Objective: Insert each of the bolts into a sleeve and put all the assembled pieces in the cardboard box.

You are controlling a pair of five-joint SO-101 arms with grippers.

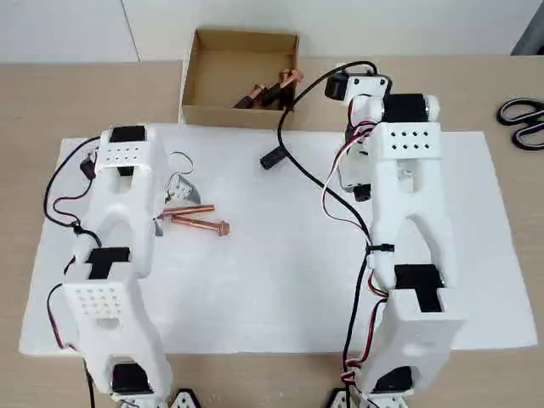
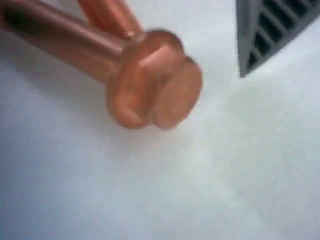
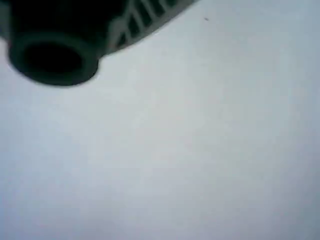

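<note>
Two copper bolts (image 1: 194, 218) lie side by side on the white sheet (image 1: 280, 280). My left gripper (image 1: 178, 190) stands open just beside their shaft ends. In the left wrist view the nearer bolt's flanged head (image 2: 155, 92) rests on the sheet, with one ribbed finger (image 2: 270, 30) apart from it. My right gripper (image 1: 357, 189) hangs low over the sheet, shut on a black sleeve (image 3: 50, 55) whose open end faces the camera, a ribbed finger (image 3: 145, 20) against it. Another black sleeve (image 1: 272, 157) lies loose near the cardboard box (image 1: 204, 85), which holds several assembled pieces (image 1: 272, 89).
Scissors (image 1: 523, 121) lie on the wooden table at the far right. A black cable (image 1: 314, 174) runs across the sheet from the box's corner toward the right arm. The sheet's middle and front lie bare.
</note>
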